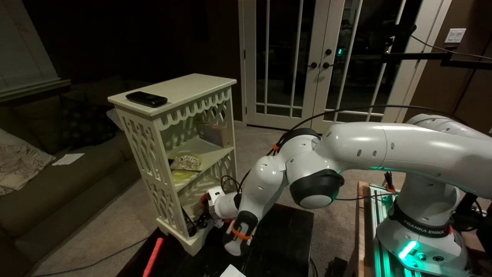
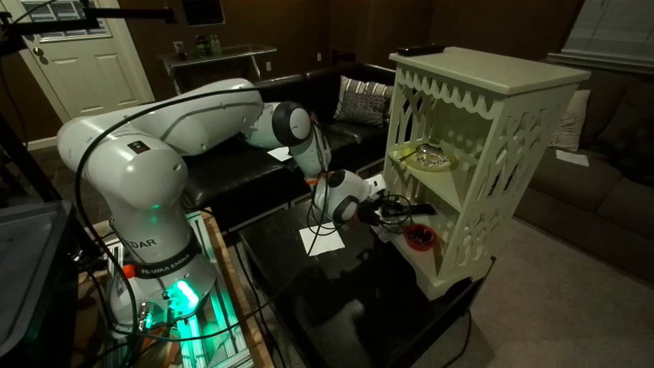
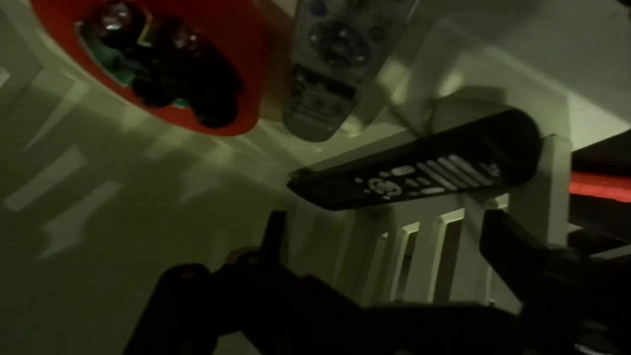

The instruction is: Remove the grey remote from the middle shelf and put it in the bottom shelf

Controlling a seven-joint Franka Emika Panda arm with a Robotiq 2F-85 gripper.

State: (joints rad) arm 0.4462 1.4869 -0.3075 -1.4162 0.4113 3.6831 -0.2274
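Note:
The grey remote (image 3: pixel 325 74) lies on the bottom shelf (image 2: pixel 433 261) beside a red bowl, seen in the wrist view; its far end is cut off by the frame. The middle shelf (image 2: pixel 449 185) holds a yellow plate with a patterned packet (image 2: pixel 431 157), and no remote shows on it. My gripper (image 3: pixel 382 222) is open and empty, with its fingers inside the bottom tier. In the wrist view a black remote (image 3: pixel 419 165) leans by the lattice side, just beyond the fingertips and apart from them. The gripper (image 1: pixel 201 219) is partly hidden in an exterior view.
The red bowl (image 2: pixel 420 237) with dark items stands on the bottom shelf. A black device (image 1: pixel 146 99) lies on the rack's top board (image 1: pixel 192 86). The rack stands on a dark table (image 2: pixel 327 286) with white paper (image 2: pixel 322 239) and a red stick (image 1: pixel 153 257). Cables loop at the wrist.

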